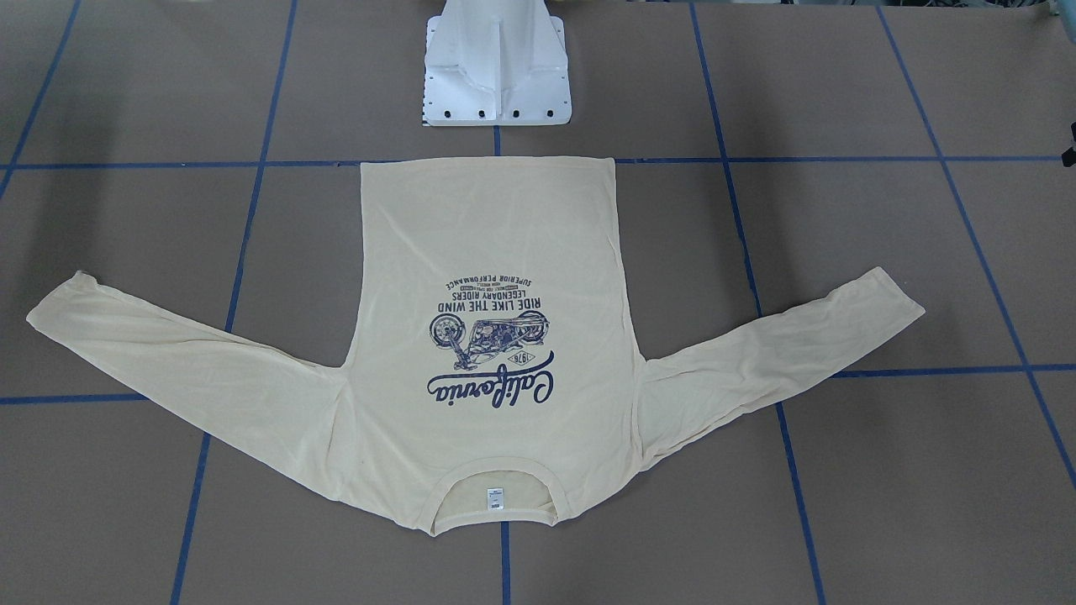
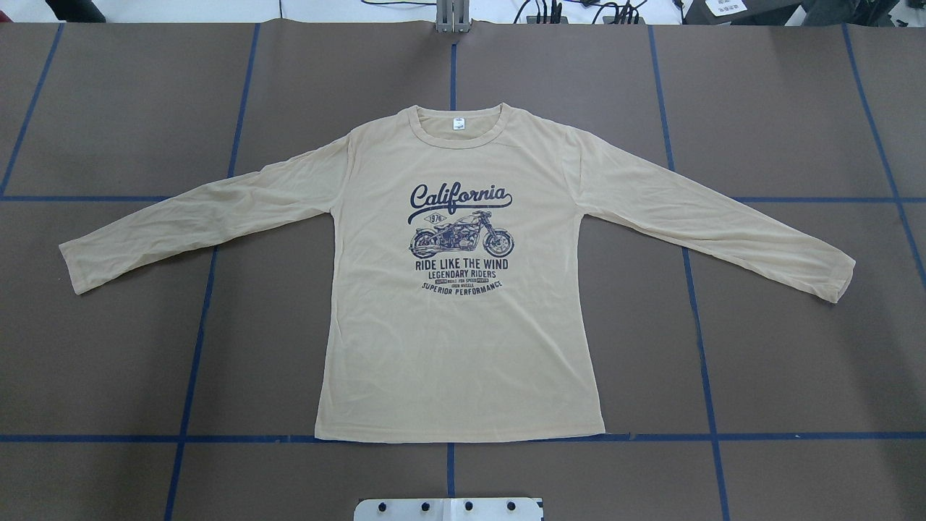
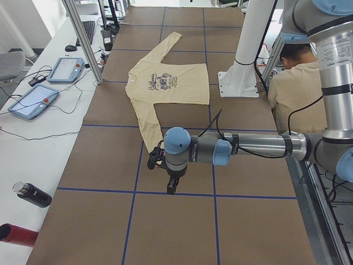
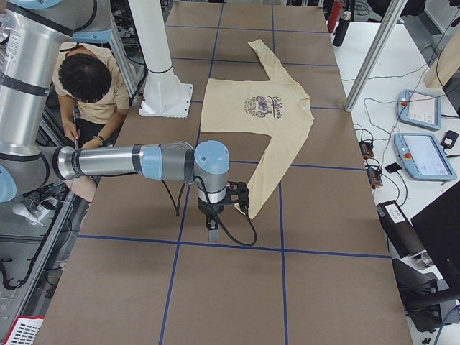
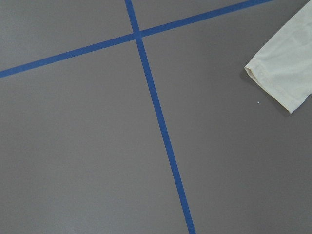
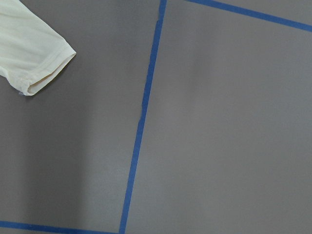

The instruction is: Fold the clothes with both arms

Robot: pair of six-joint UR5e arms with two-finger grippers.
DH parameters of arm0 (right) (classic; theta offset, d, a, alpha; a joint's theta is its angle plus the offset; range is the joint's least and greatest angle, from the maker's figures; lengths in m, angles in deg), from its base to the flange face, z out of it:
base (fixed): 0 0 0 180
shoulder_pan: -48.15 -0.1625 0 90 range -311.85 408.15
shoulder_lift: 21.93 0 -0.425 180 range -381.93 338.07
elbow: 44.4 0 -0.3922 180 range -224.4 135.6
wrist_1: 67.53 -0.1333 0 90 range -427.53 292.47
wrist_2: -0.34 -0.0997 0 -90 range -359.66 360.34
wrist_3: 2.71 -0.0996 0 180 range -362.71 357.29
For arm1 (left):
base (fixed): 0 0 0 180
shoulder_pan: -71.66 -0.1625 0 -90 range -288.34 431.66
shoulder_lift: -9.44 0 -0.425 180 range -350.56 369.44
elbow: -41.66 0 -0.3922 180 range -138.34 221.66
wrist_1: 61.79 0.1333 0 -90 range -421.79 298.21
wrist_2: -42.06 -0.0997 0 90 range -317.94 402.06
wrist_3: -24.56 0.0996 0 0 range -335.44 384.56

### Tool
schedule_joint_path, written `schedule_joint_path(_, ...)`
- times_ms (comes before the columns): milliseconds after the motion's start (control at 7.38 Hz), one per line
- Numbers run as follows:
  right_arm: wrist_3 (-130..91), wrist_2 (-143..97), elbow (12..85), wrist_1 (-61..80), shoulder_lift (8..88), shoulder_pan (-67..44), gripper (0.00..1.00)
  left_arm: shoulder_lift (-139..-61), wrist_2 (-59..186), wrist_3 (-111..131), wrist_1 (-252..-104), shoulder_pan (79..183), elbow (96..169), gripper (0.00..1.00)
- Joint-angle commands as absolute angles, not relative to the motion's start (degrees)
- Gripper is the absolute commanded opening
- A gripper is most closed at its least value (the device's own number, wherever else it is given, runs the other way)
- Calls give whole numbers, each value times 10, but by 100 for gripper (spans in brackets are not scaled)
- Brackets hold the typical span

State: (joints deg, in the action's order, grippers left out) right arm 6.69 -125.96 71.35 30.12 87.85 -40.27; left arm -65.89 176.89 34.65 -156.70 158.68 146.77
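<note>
The T-shirt [image 2: 463, 340] lies spread flat on the brown table [image 2: 108, 362], filling the middle of the overhead view. Its print [image 2: 461, 239] faces up. The collar and small label [image 2: 459, 124] sit toward the top of the frame, and the hem runs along the lower blue tape line [image 2: 796, 436]. Both sleeves stretch out and slant downward, one cuff [image 2: 76, 264] at the far left and the other cuff [image 2: 839, 278] at the far right.

In the left side view, the left arm [image 3: 259, 146] reaches across the lower middle. The left gripper [image 3: 172, 189] points down near a sleeve end, and I cannot tell how its fingers are set. In the right side view, the right arm [image 4: 122, 162] mirrors it. The right gripper [image 4: 213, 231] hangs by the other sleeve end, and its fingers are just as unclear.

A person [image 4: 90, 86] sits beside the white pedestal [image 4: 164, 86].
</note>
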Motion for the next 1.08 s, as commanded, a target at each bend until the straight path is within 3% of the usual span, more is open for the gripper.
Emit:
schedule_joint_path(0, 67, -1260, 714, 299, 878, -403, 100, -659, 1766, 349, -1568, 1587, 1473, 100)
schedule_joint_path(542, 66, -1260, 723, 298, 830, -403, 100, -664, 1748, 345, -1659, 1588, 1493, 100)
schedule_joint_path(948, 56, -1257, 721, 294, 731, -403, 100, -763, 1674, 215, -1762, 1606, 1488, 100)
